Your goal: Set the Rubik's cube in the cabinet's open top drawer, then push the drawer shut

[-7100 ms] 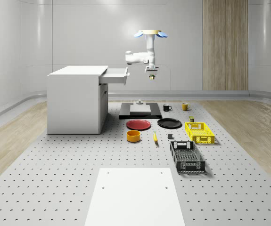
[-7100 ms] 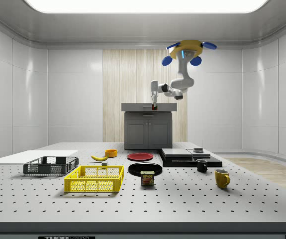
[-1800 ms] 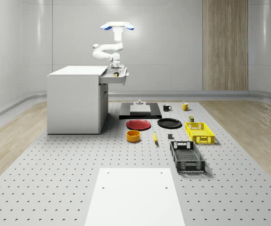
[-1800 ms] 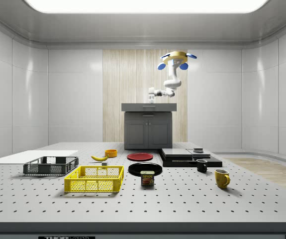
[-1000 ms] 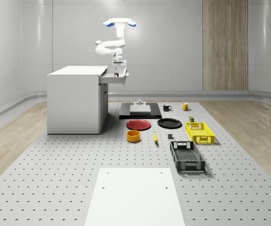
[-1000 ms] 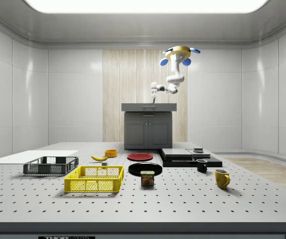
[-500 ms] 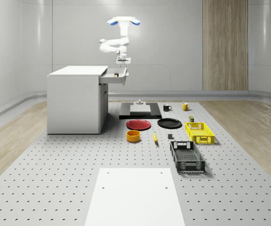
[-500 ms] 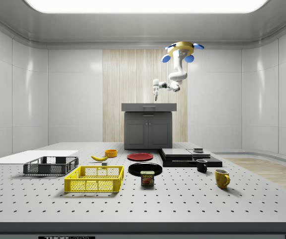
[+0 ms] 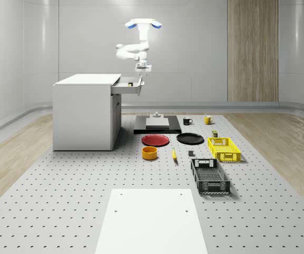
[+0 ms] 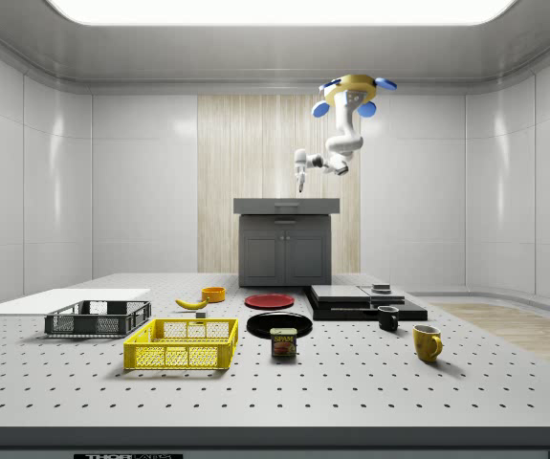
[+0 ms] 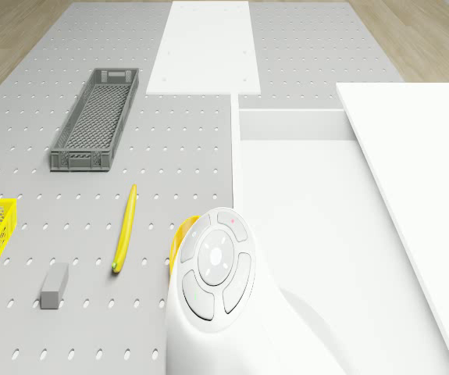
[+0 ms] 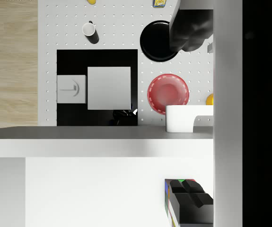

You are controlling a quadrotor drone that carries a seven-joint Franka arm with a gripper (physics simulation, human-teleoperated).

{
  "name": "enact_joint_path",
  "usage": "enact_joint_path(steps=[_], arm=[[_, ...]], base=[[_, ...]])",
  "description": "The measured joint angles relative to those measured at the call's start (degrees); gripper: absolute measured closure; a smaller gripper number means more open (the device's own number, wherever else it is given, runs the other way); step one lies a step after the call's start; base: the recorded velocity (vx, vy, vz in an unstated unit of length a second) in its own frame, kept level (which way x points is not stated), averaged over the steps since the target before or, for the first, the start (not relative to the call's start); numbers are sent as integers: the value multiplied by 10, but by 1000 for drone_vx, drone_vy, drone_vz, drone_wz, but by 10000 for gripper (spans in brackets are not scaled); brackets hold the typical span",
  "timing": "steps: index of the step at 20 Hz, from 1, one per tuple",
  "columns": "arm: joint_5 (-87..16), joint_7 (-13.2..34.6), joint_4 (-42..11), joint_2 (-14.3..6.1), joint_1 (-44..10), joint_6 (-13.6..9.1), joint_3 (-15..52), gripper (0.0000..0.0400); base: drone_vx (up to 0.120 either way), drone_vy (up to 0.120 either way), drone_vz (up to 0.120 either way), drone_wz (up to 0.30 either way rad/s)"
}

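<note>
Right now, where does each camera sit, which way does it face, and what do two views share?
Whole-scene view: off-robot, high, facing the cabinet; drone hovers over the open drawer.
Side view: scene's side, facing the cabinet's front; whole robot.
Drone view: on the drone, looking down at drawer; arm.
Wrist view: on the wrist, looking down into drawer; open jaws, Rubik's cube.
Shared: whole-scene and drone views show the banana.

Drone [image 9: 143, 24] hovers above the cabinet's [image 9: 84, 111] open top drawer [image 9: 129, 85]; Rubik's cube [image 12: 171, 204] inside; plates [image 9: 156, 139] at the cabinet's 4 o'clock.
</note>
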Motion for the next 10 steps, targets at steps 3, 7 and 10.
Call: enact_joint_path(steps=[3,7,10], arm=[[-1,-1,0,1,1,-1,0,0],[-1,-1,0,3,2,-3,-1,0],[-2,-2,0,5,2,-4,-1,0]], base=[[0,120,0,0],[0,120,0,0],[0,120,0,0]])
